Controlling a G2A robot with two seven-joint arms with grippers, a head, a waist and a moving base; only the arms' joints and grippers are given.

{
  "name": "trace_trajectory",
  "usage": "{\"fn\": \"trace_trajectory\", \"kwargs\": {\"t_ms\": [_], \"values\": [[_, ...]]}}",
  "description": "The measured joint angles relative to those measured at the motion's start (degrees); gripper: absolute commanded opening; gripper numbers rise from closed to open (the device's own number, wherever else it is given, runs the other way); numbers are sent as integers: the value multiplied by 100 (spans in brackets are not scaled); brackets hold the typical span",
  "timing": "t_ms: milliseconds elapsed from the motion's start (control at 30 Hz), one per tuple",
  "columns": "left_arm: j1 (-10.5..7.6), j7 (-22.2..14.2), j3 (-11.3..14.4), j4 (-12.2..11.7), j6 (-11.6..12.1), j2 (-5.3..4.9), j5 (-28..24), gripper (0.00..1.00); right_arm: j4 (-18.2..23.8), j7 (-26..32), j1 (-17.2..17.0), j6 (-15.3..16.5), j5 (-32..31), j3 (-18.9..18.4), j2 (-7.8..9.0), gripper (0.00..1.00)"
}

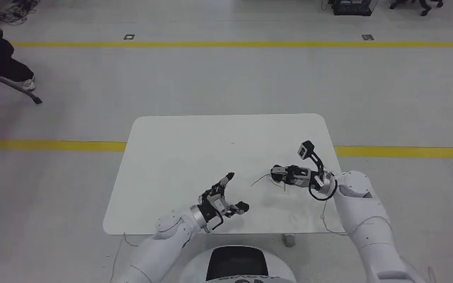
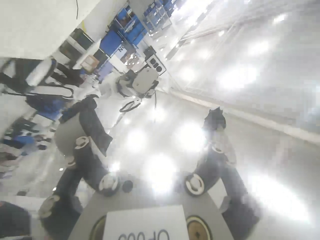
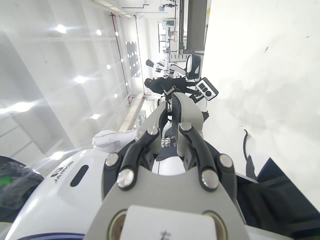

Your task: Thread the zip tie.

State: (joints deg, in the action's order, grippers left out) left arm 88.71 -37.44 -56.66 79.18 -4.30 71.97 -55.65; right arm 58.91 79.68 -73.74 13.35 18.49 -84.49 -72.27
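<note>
One zip tie (image 1: 260, 180), pinched by the right claw (image 1: 276, 172), points toward the spread left claw (image 1: 236, 192).

Before me stands a white table (image 1: 212, 141) with rounded corners, on a pale grey floor (image 1: 226, 92). One yellow floor line (image 1: 64, 146) meets the table at both its sides, nearer its far edge than its near one. A second yellow line (image 1: 226, 44) lies well beyond the table's far edge. Just past that line I see two small dark floor plates (image 1: 129, 37) (image 1: 367, 37), one toward each side of the table. A dark box of equipment (image 1: 352, 7) sits farther off still, and loose cables (image 1: 18, 10) lie far beyond the table's left corner. Blue racks (image 2: 125, 31) stand well away from the table.
</note>
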Motion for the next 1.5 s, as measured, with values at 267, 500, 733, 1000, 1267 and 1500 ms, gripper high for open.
{"fn": "trace_trajectory", "kwargs": {"t_ms": [267, 500, 733, 1000, 1267, 1500], "values": [[-17, -124, 29, -31, 180, -15, 271, 100, -15, -4, 17, -91, 85, 64, 20, 0], [-112, 63, 129, 72, 701, -85, 1434, 100, 141, -167, -73, -384, 107, 149, 52, 0], [-66, 122, 141, 247, 1191, -182, 2489, 100, 34, -149, 1, -716, 132, 223, 111, 0], [-6, 101, 99, 290, 1570, -221, 2558, 100, -54, -151, 63, -849, 196, 313, 148, 0], [-56, 113, 137, 282, 1684, -224, 2722, 100, 1, -225, 27, -903, 199, 349, 146, 0], [-174, 352, 95, 239, 2325, -335, 4228, 100, 93, 2, 59, -1551, 232, 451, 233, 0]]}}
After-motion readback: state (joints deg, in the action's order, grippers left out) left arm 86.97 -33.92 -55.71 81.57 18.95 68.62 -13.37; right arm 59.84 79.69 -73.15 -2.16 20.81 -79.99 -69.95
